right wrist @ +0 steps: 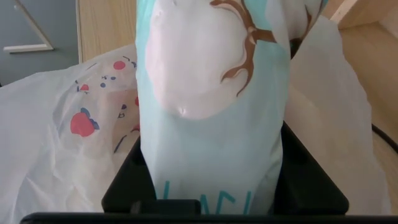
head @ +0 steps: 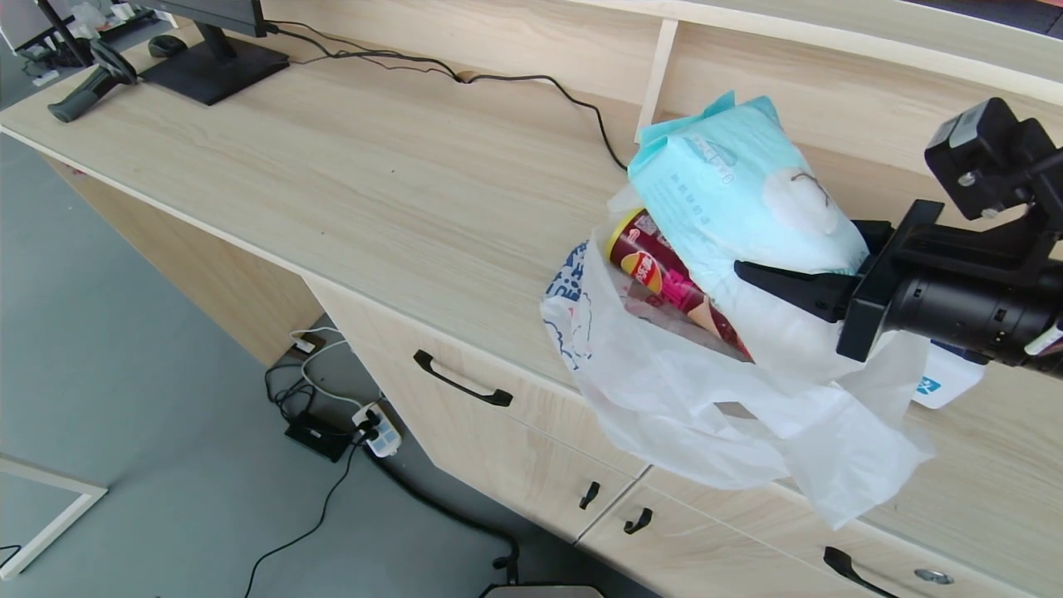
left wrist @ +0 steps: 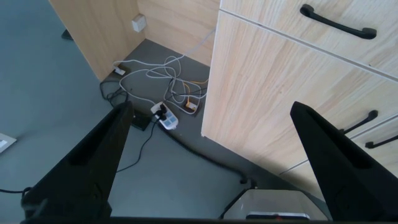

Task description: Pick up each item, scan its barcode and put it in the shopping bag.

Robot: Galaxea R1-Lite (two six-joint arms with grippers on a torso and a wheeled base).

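Teal soft pack point(head: 731, 191) sits pinched between right fingers point(head: 789, 286); left fingers point(left wrist: 93, 162) spread apart.

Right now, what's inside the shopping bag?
A red snack canister lies in the shopping bag; the teal pack, held by the right gripper, pokes out. Anything deeper is covered.

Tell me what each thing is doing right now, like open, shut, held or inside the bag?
shopping bag, open, sagging over the counter edge.
blue pack, tilted, lower end in the bag, gripped.
chips can, tilted inside the bag.
right gripper, fingers shut on the blue pack.
left gripper, fingers open, empty.
drawers, shut.
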